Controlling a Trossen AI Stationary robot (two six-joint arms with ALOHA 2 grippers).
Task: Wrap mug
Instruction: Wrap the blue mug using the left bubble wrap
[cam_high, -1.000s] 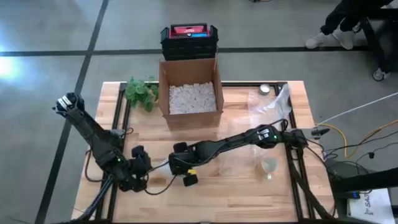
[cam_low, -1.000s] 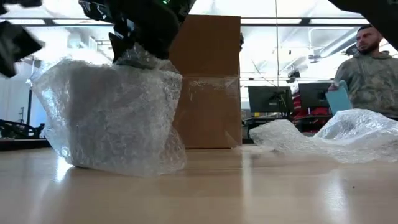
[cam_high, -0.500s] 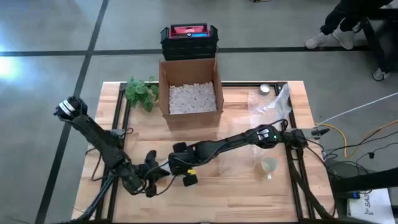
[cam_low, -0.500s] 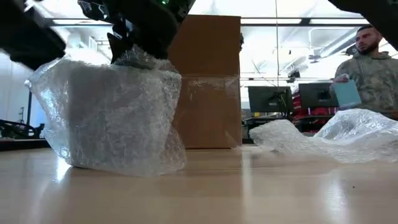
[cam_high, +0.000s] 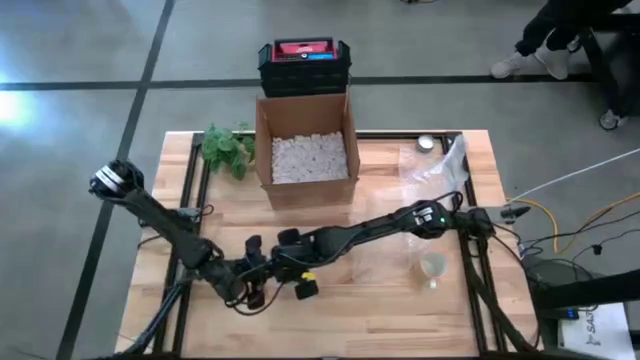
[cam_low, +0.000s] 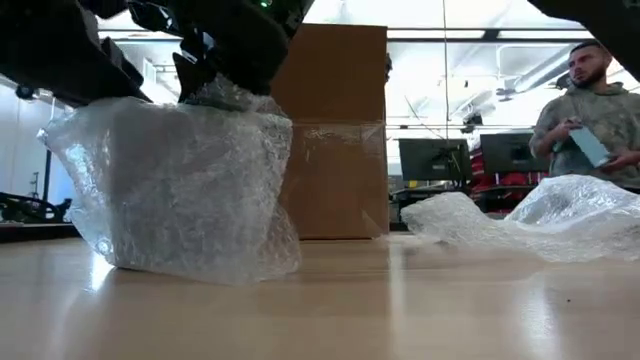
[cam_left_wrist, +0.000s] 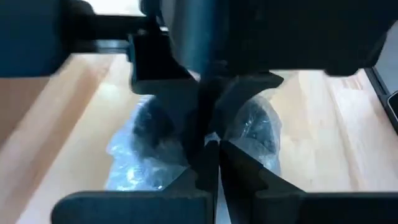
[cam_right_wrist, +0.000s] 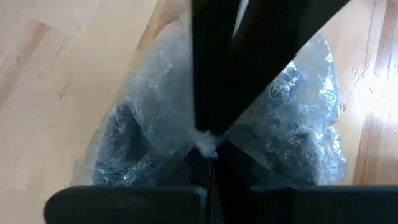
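The mug (cam_right_wrist: 134, 134) shows only as a dark shape inside a cloudy bundle of bubble wrap (cam_low: 180, 185) standing on the desk (cam_high: 380, 320) near its front edge, left of centre. The right hand (cam_right_wrist: 208, 146) is pinched tight on a gathered tuft at the top of the wrap. The left hand (cam_high: 250, 280) sits over the bundle's top, fingers closed together; whether they grip the wrap is hidden. A loose sheet (cam_low: 520, 225) lies toward the right edge.
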